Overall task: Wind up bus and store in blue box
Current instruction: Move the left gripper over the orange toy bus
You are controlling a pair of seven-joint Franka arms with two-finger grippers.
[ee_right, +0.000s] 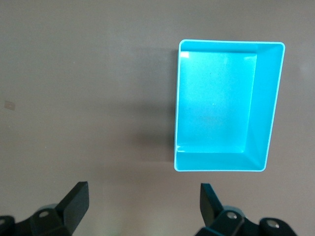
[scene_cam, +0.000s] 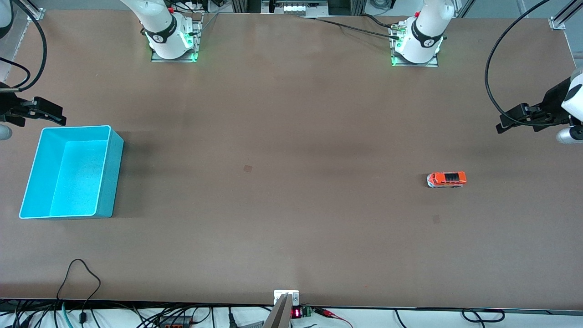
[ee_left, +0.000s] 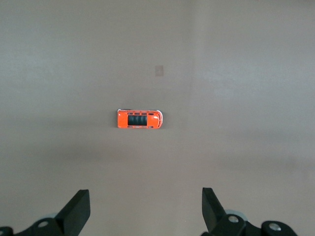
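One bus (scene_cam: 447,179) lies well apart from left tool (scene_cam: 502,126).

My right gripper (ee_right: 140,206) is up in the air over bare brown table (ee_right: 74,98), fingers (ee_right: 76,196) spread wide, nothing between them. The blue box (ee_right: 268,103) sits upright on the table, just off the gripper's line rather than straight under it. Interior visible, pale rim all round. Small square mark (ee_right: 9,104) on the tabletop, well apart from the box.
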